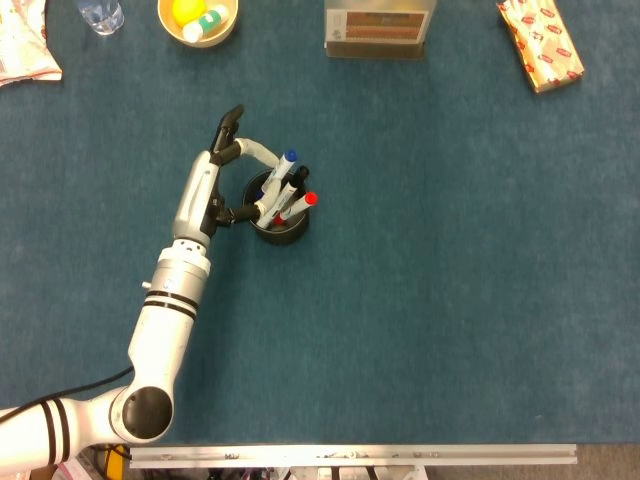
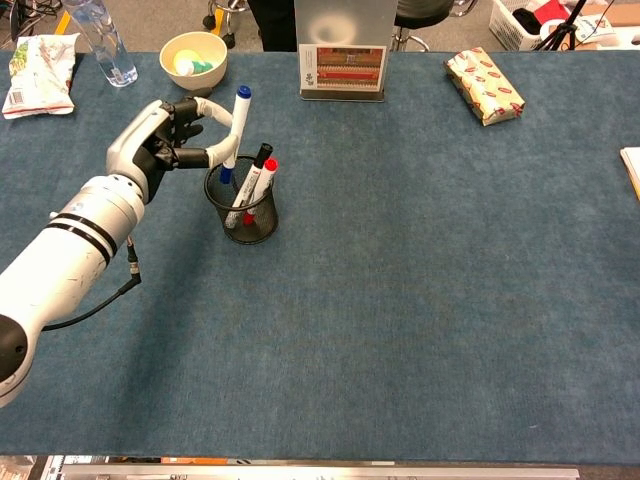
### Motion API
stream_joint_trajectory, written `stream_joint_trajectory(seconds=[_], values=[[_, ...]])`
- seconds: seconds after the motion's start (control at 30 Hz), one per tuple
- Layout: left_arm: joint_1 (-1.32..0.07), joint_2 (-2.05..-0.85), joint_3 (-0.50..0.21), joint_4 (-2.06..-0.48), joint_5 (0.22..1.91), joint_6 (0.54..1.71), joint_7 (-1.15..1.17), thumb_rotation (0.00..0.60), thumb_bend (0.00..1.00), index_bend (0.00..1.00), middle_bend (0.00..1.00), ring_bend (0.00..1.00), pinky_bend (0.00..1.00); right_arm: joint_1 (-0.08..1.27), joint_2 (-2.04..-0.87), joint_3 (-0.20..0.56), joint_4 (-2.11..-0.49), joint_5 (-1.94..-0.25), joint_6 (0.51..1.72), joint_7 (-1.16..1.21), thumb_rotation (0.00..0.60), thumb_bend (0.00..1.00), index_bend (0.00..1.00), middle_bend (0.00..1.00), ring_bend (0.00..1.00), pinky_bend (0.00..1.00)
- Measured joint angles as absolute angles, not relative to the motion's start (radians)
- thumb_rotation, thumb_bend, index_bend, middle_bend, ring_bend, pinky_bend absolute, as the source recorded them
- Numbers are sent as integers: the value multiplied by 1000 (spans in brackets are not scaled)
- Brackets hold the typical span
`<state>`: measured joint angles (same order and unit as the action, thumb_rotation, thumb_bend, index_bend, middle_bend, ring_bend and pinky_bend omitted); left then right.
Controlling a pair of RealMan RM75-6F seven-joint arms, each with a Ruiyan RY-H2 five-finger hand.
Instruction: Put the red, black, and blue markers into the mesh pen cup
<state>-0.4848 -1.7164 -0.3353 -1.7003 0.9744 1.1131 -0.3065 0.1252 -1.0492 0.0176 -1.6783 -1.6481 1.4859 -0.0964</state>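
Left hand (image 2: 165,140): pinches the blue marker (image 2: 236,128) upright, low end inside the mesh pen cup (image 2: 244,215), left of frame centre.
Reason: near-vertical, so it should drop in cleanly.
Cup contents: red marker (image 2: 262,180), black marker (image 2: 254,168).
Right hand: not visible.

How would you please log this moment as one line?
left hand holds blue marker | tip inside pen cup | red, black markers in cup | right hand unseen

Black wire-mesh pen cup (image 2: 243,210) on matt blue cloth-like table cover (image 2: 420,260); glossy white plastic arm shell (image 2: 60,255).
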Motion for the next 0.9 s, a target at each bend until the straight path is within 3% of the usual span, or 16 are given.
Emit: stream_joint_trajectory(seconds=[0.37, 0.47, 0.6, 0.7, 0.9], values=[[-467, -1713, -333, -1688, 986, 1097, -342, 600, 369, 550, 0, 0, 13, 127, -1051, 19, -1679, -1647, 1482, -99, 600, 0, 144, 175, 126, 301], [-466, -1711, -330, -1686, 992, 1087, -349, 600, 369, 450, 0, 0, 13, 126, -1050, 19, -1679, -1648, 1484, -99, 600, 0, 144, 175, 126, 301], [-465, -1706, -323, -1681, 1008, 1067, -366, 600, 368, 210, 0, 0, 13, 125, -1050, 19, -1679, -1648, 1484, -97, 600, 0, 143, 175, 126, 301], [-465, -1700, -317, -1679, 1019, 1045, -382, 600, 364, 97, 0, 0, 13, 126, -1050, 19, -1679, -1648, 1483, -96, 600, 0, 144, 175, 126, 301], [-462, -1689, -308, -1679, 1041, 1031, -399, 600, 314, 65, 0, 0, 13, 125, -1049, 18, -1680, -1651, 1485, -95, 600, 0, 144, 175, 126, 301]])
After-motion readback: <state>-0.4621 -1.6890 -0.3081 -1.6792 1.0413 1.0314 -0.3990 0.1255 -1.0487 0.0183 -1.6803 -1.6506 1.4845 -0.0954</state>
